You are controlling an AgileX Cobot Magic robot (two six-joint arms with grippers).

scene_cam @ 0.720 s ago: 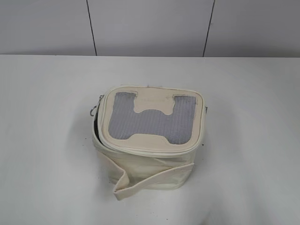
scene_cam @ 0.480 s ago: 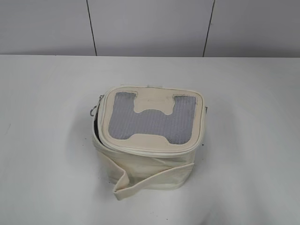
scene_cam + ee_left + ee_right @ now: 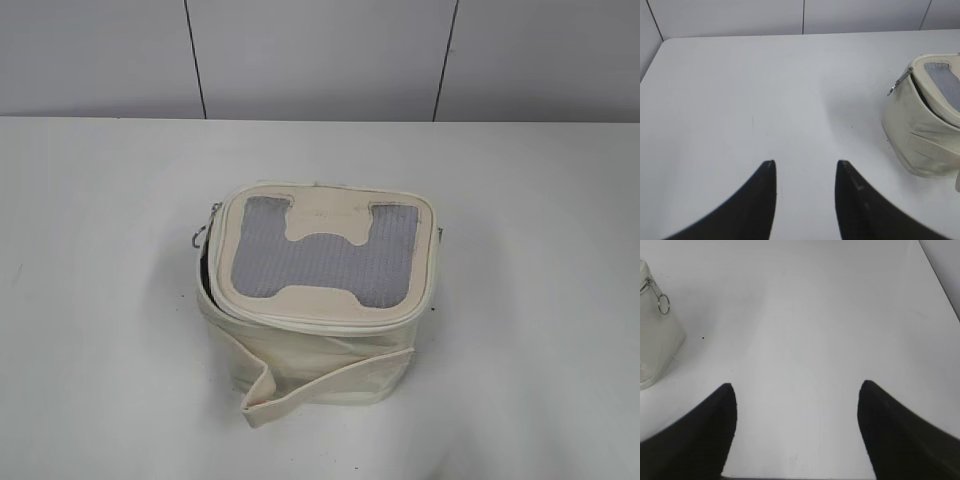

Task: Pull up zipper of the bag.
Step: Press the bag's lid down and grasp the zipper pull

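Observation:
The cream boxy bag (image 3: 320, 350) stands mid-table with its mesh-panelled lid (image 3: 325, 255) on top. The zipper (image 3: 212, 290) gapes open along the lid's left edge, showing a dark slit. One silver pull (image 3: 203, 228) hangs at the lid's back left corner, also seen in the left wrist view (image 3: 896, 86). The other pull with its ring (image 3: 661, 300) shows in the right wrist view at the bag's side (image 3: 655, 350). My left gripper (image 3: 805, 167) is open and empty, left of the bag (image 3: 920, 135). My right gripper (image 3: 797, 390) is open and empty, right of the bag. Neither gripper shows in the exterior view.
The loose cream strap (image 3: 300, 395) hangs folded across the bag's front. The white table (image 3: 100, 330) runs back to a grey panelled wall (image 3: 320, 55). The table's far edge and left corner (image 3: 670, 42) show in the left wrist view.

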